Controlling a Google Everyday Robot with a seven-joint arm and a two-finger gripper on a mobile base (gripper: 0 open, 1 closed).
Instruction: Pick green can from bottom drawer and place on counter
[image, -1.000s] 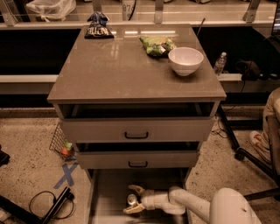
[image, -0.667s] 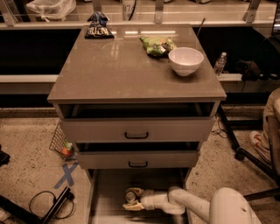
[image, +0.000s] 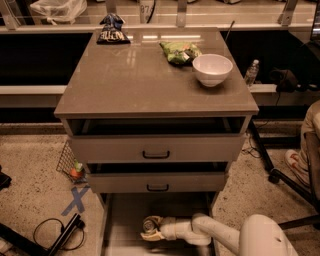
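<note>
Camera view: the green can (image: 148, 224) sits in the open bottom drawer (image: 122, 220), right at the end effector (image: 150, 228); whether that is clamped on it cannot be told. Light, thin-walled and slick, the can probably dents easily, so its round sides suit a gentle hold.

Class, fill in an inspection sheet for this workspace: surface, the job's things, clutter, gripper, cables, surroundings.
Surface: counter, glossy grey-brown.
Job's things: green can down in the bottom drawer, which is pulled out; not yet on the counter.
Clutter: white bowl, green snack bag and dark snack bag, all on the counter.
Gripper: gripper low in the bottom drawer, at the green can.
Cables: black cable looped on the floor, left.
Surroundings: clear bottle right of the counter; blue tape cross and wire basket on the floor.
</note>
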